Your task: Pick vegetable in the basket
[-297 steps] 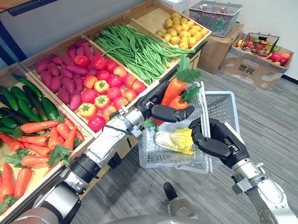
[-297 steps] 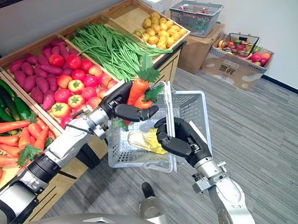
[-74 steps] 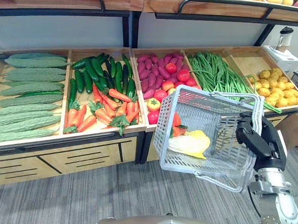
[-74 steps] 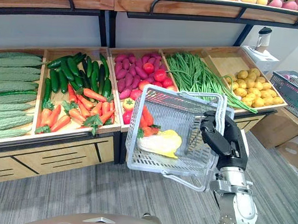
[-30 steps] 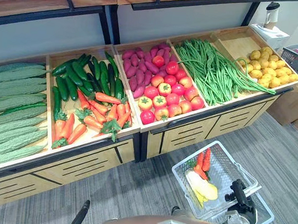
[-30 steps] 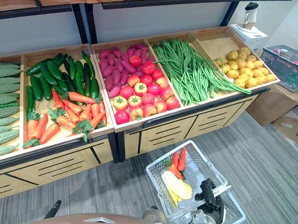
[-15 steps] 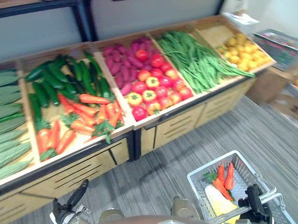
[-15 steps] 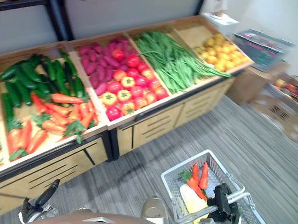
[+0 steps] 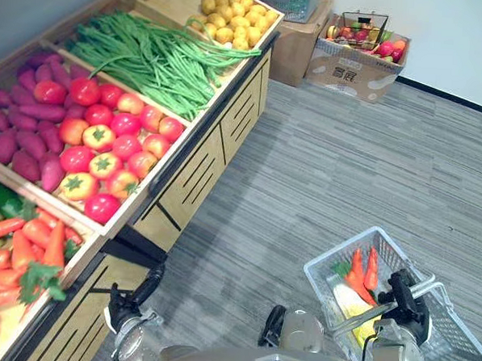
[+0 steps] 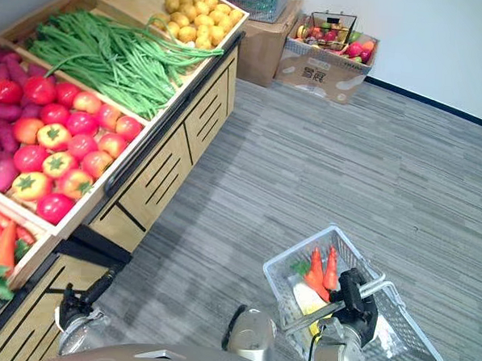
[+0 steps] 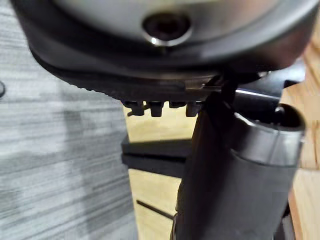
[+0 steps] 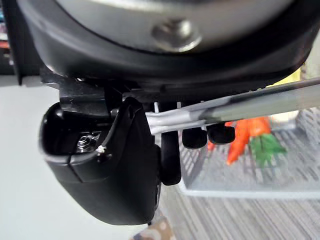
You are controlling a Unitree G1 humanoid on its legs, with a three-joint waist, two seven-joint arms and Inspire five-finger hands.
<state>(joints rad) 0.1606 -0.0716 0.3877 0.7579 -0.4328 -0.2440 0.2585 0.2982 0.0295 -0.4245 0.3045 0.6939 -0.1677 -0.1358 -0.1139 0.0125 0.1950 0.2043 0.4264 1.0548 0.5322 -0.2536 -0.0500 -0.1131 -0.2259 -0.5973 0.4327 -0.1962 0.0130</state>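
We judge the step to be carrying. The right hand (image 9: 403, 298), lower right in the eye views, is curled round the handle (image 9: 359, 314) of the basket (image 9: 340, 251). The basket hangs low over the floor (image 9: 323, 152), with carrots (image 9: 363, 272) and a pale yellow vegetable (image 9: 348, 303) already inside. To do this well we would seat the handle deep in the curl rather than out at the tips, and carry the basket level (the carrots lie loose near one end). The right wrist view adds the grip itself: the handle passing between thumb (image 12: 100, 170) and fingers (image 12: 195, 139), carrots beyond. The eye views give the stand (image 9: 201, 166) at left and the left hand (image 9: 134, 300) low beside it. Whether that hand is straight or curled we cannot tell.
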